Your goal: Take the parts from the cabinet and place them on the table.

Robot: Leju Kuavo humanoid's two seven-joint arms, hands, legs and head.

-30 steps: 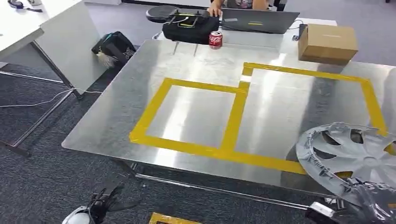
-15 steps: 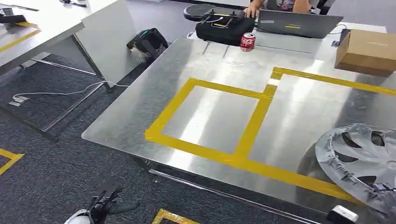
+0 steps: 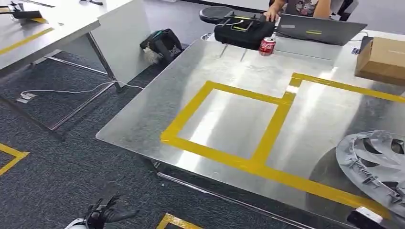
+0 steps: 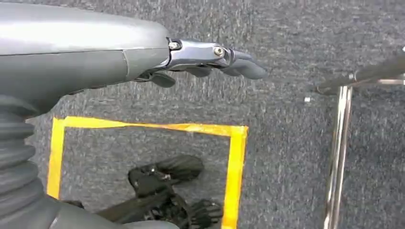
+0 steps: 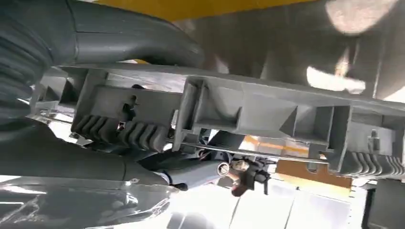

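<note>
between the right hand's point(image 5: 95, 95) fingers point(image 5: 138, 47) sits the hubcap's point(image 5: 267, 114) rim.

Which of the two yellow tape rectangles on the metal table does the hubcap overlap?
The larger rectangle, on the robot's right: the hubcap lies over its near tape edge. The smaller rectangle beside it has nothing on it.
</note>
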